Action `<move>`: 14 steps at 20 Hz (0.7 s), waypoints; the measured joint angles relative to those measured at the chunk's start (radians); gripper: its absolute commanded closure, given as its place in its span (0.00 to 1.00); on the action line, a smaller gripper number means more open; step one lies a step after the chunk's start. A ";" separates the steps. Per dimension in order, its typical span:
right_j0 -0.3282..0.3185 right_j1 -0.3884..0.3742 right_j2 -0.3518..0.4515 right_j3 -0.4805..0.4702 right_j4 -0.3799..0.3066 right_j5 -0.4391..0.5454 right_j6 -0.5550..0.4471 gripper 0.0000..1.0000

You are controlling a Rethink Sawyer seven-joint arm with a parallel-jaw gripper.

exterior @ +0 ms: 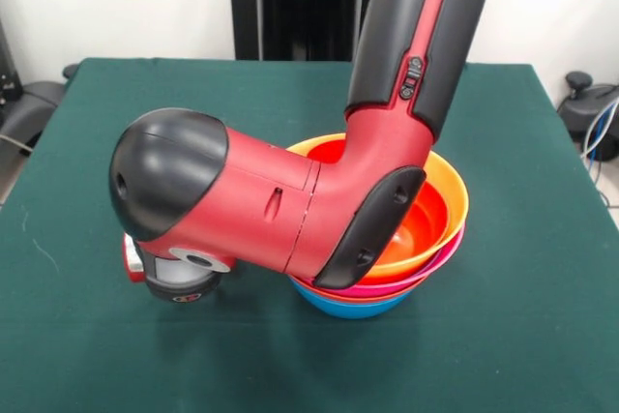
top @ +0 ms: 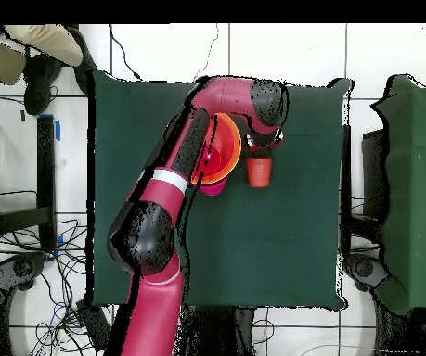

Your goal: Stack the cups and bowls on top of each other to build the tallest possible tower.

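Front, wrist: nearest the camera hangs the arm's (exterior: 290, 200) black-capped wrist, low over the green table (exterior: 522, 336); under it a grey and black end piece with a red edge sits just above the cloth, and the gripper itself cannot be made out there.
Front, tower: the tower (exterior: 435, 239) stands mid-table behind the arm, large bowls nested, yellow-orange rim on top, then pink, red, and blue lowest; the arm hides its left half and its centre.
Front, cups: none visible in this view.
Overhead, arm: it reaches from the bottom edge up across the table and bends over the pile.
Overhead, cup: a red cup (top: 259, 171) stands on the cloth just beside the bowls, with the gripper (top: 264, 148) directly above it at the arm's end.
Overhead, pincer: whether it is apart, together or clamped on the cup cannot be told.
Overhead, edge: a person's legs (top: 31, 46) show at the top left, off the table.
Progress: the large bowls look nested; judging from this, the red cup is not yet on the pile, and the orange cup and small bowls are not seen.
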 measured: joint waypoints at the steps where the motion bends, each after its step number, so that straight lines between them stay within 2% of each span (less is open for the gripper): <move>1: 0.001 0.001 0.000 0.000 -0.001 -0.002 0.000 1.00; 14: 0.003 0.006 0.000 0.001 -0.016 -0.004 0.000 1.00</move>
